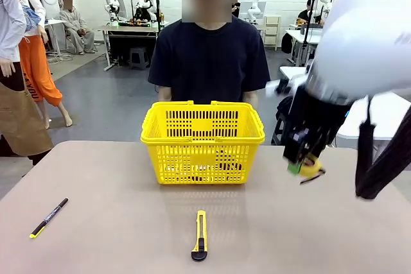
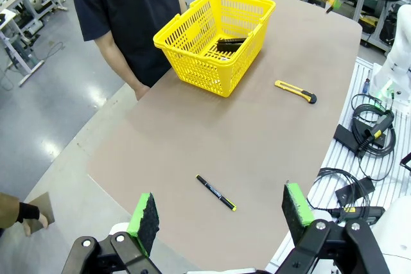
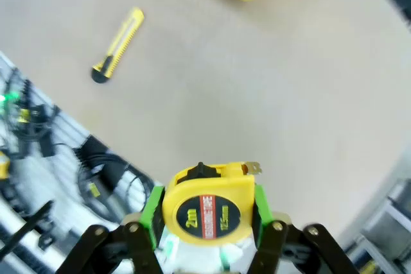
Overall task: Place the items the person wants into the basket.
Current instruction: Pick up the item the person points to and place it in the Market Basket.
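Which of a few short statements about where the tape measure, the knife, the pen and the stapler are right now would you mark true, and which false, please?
1. The right gripper holds the tape measure above the table. True.
2. The utility knife lies inside the basket. False: it lies on the table, on the robot's side of the basket.
3. The left gripper is open with nothing between its pads. True.
4. The pen is in the person's hand. False: it lies on the table near the robot's left edge.
5. The stapler is already in the basket. True.
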Robot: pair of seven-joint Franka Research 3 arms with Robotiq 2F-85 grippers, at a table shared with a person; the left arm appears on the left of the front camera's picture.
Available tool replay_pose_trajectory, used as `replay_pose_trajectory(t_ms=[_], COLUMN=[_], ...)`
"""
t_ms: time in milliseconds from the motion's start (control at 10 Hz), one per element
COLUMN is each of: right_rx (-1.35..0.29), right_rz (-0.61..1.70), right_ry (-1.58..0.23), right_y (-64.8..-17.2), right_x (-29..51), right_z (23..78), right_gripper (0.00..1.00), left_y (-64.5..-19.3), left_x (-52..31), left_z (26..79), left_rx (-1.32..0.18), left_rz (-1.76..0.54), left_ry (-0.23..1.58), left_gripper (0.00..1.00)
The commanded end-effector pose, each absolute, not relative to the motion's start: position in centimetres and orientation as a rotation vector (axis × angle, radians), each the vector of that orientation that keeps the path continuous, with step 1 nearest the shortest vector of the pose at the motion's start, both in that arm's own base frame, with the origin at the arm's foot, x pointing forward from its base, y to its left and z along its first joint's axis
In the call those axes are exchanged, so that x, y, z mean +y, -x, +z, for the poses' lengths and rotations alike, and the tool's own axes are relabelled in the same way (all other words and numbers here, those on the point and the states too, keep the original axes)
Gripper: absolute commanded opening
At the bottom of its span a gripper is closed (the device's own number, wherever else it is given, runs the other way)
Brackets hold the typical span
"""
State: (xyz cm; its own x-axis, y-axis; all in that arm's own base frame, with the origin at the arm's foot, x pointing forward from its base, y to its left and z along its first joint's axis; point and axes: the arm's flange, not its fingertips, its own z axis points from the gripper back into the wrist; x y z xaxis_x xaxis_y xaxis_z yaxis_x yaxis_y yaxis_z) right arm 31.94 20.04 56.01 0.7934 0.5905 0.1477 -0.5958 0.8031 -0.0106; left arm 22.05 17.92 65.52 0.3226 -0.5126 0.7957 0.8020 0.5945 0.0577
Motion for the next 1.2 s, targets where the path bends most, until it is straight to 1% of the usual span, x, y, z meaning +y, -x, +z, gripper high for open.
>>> replay_pose_trajectory(t_ms=[0, 100, 200, 300, 900, 1000, 1100], right_rx=[-0.169, -0.172, -0.130, -0.188, -0.188, -0.187, -0.154], right_rz=[0.557, 0.529, 0.488, 0.579, 0.579, 0.559, 0.582], right_ry=[-0.048, -0.047, -0.009, -0.046, -0.046, -0.039, 0.036], right_y=[-32.3, -32.3, -32.3, -31.3, -31.3, -31.4, -33.1], right_x=[21.0, 21.0, 20.4, 20.4, 20.4, 20.4, 23.8], right_z=[57.9, 58.4, 57.6, 60.0, 60.0, 59.9, 60.5], right_gripper=[0.03, 0.03, 0.03, 0.03, 0.03, 0.64, 0.64], left_y=[-22.0, -22.0, -22.0, -22.0, -22.0, -22.0, -22.0], left_x=[18.0, 18.0, 18.0, 18.0, 18.0, 18.0, 18.0], left_z=[65.6, 65.6, 65.6, 65.6, 65.6, 65.6, 65.6], left_rx=[-0.889, -0.889, -0.889, -0.889, -0.889, -0.889, -0.889], left_rz=[-0.899, -0.899, -0.899, -0.899, -0.899, -0.899, -0.899], left_ry=[0.387, 0.387, 0.387, 0.387, 0.387, 0.387, 0.387], left_gripper=[1.00, 1.00, 1.00, 1.00, 1.00, 1.00, 1.00])
